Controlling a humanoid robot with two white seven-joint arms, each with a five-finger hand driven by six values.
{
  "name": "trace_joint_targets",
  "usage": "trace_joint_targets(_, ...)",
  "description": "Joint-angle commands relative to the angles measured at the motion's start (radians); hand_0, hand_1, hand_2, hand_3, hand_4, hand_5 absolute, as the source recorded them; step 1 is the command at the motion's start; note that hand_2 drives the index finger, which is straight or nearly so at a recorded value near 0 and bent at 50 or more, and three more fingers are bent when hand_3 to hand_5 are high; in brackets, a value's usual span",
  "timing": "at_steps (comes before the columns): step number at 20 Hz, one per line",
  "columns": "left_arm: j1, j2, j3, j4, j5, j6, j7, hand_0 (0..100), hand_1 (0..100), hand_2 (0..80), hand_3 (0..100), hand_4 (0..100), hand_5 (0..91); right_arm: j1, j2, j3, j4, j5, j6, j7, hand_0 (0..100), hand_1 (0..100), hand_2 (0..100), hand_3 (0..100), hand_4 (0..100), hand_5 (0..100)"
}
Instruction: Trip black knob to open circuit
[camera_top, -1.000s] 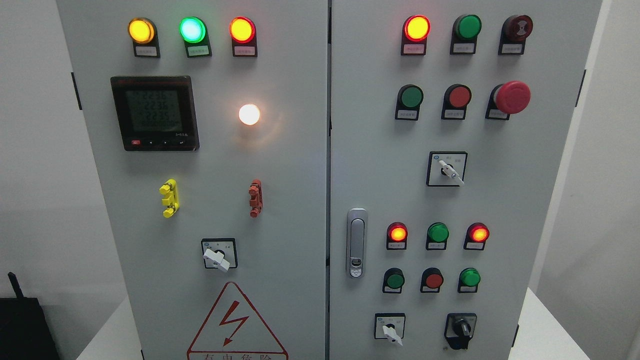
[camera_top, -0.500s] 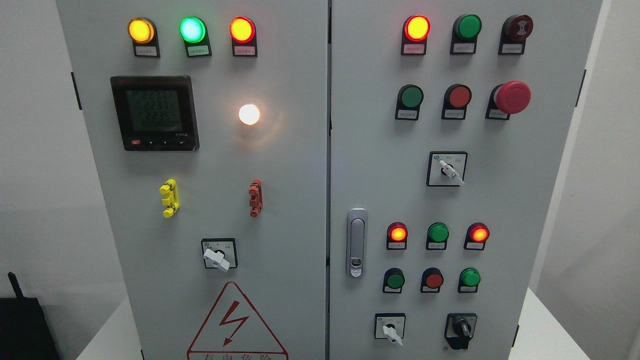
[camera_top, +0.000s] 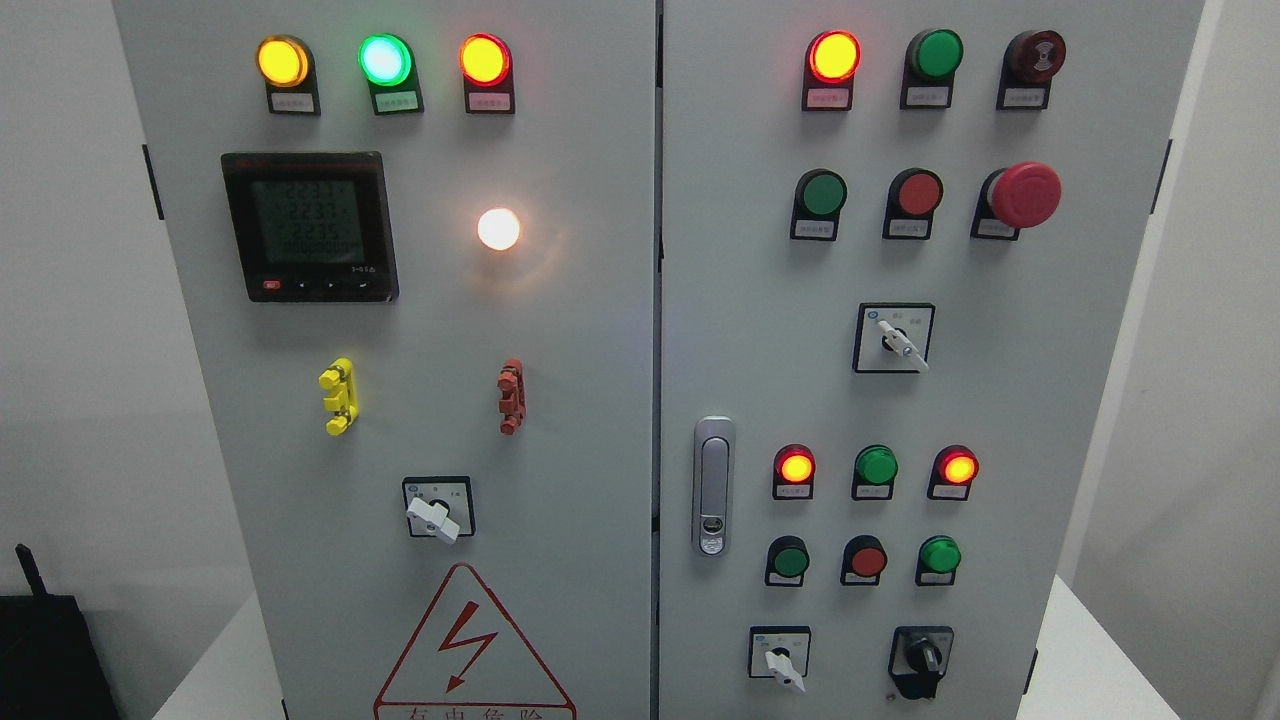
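Neither hand in view, black knob (camera_top: 922, 656) at lower right of grey cabinet (camera_top: 600, 400), untouched

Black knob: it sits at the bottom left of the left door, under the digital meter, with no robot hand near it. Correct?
Not quite. The head view shows the black knob at the bottom right of the right door, below a green button. The meter is on the left door. No robot hand is in view.

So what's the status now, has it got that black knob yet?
Neither hand in view. Black knob untouched, low on right door. Nothing blocking it.
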Motion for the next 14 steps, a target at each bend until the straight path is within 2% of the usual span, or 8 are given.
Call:
trace_joint_targets(1, 0.0, 0.0, 0.0, 0.0, -0.023, -0.006, 0.0, 12, 39, 0.0, 0, 0, 0.0, 0.039, -0.002, 0.006, -0.354, -0.026, -0.002, 0.005, 0, 1, 0, 0, 0, 11)
trace_joint_targets(9, 0.0, 0.0, 0.0, 0.0, -0.023, -0.006, 0.0, 12, 39, 0.0, 0, 0, 0.0, 0.04, -0.005, 0.0, -0.534, -0.028, 0.001, 0.006, 0, 1, 0, 0, 0, 20)
trace_joint_targets(11, 0.0, 0.0, 0.0, 0.0, -0.023, -0.006, 0.0, 12, 39, 0.0, 0, 0, 0.0, 0.042, -0.005, 0.0, -0.586, -0.028, 0.004, 0.022, 0, 1, 0, 1, 0, 23)
trace_joint_targets(14, 0.0, 0.0, 0.0, 0.0, -0.023, -0.006, 0.0, 12, 39, 0.0, 0, 0, 0.0, 0.043, -0.012, 0.003, -0.652, -0.028, 0.005, 0.023, 0, 0, 0, 7, 2, 27)
